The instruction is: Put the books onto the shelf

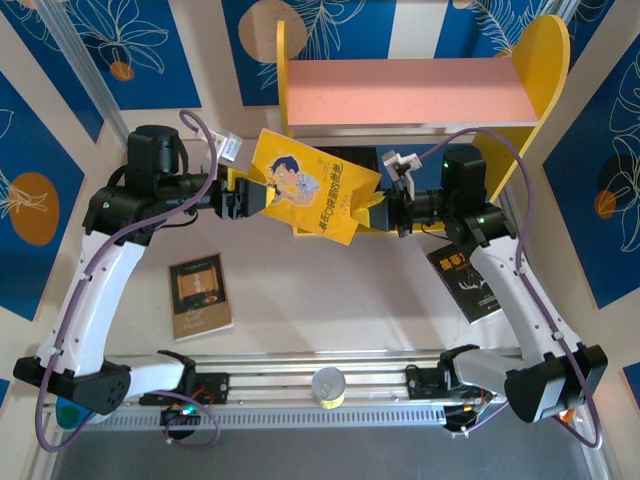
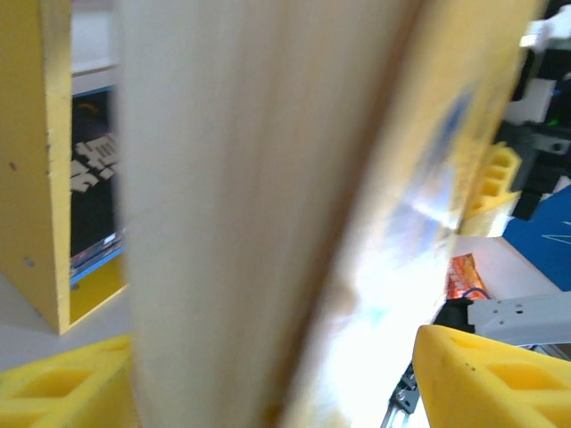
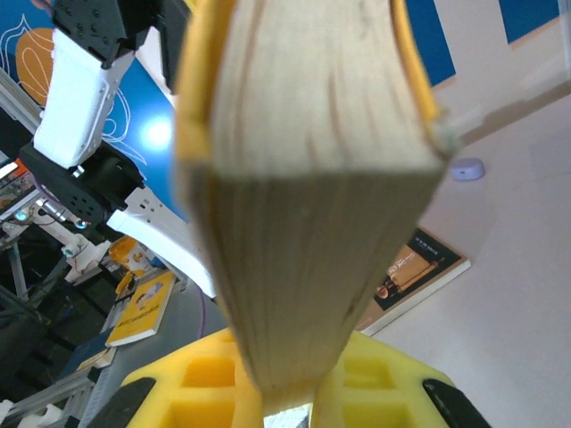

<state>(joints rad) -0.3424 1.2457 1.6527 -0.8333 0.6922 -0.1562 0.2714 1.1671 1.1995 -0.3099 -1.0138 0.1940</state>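
Top external camera: the yellow cartoon book (image 1: 312, 188) hangs above the worktop (image 1: 330, 300), cover up, its left edge between the left hand's open fingers and its right edge clamped by the right hand (image 1: 385, 212). Its long axis runs from hand to hand, dipping toward the right. The shelf (image 1: 400, 95) stands just beyond the book, away from the arm bases, with its lower tier opening behind it. The right hand is nearer the round-topped side panel (image 1: 545, 65). A tan book (image 1: 200, 295) lies flat beside the left arm and a black book (image 1: 468, 280) lies partly under the right arm, 2 not yet shelved

Left wrist camera: the book's blurred page edge stands between the yellow fingers (image 2: 486, 379), which are still open around it. The shelf's straight side panel (image 2: 36, 160) rises just to the left, and an orange snack bag (image 2: 464, 276) lies beyond

Right wrist camera: both fingers (image 3: 205, 379) pinch the end of the page block. Shelving it likely calls for a push straight away from the bases, with 1 hand letting go
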